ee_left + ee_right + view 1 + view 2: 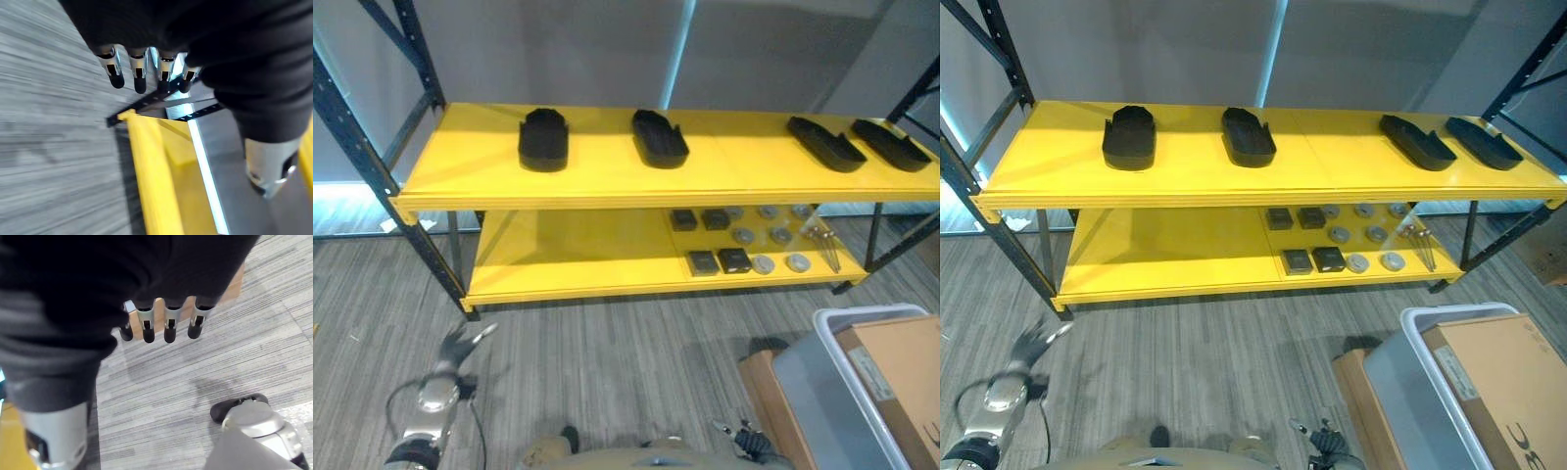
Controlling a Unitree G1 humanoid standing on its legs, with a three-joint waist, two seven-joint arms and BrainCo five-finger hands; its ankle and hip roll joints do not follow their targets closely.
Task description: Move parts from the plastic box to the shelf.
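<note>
Right of me sits the plastic box [842,372], nearest my right hand [166,325]; both it and my left hand [460,343] are empty.

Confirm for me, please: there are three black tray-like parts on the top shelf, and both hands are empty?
Not quite: the left eye view shows four black tray-like parts on the top shelf, not three. Both the left hand and the right hand are indeed empty.

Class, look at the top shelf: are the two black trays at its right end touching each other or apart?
Apart. In the right eye view a strip of yellow shelf shows between the inner tray and the outer tray.
</note>
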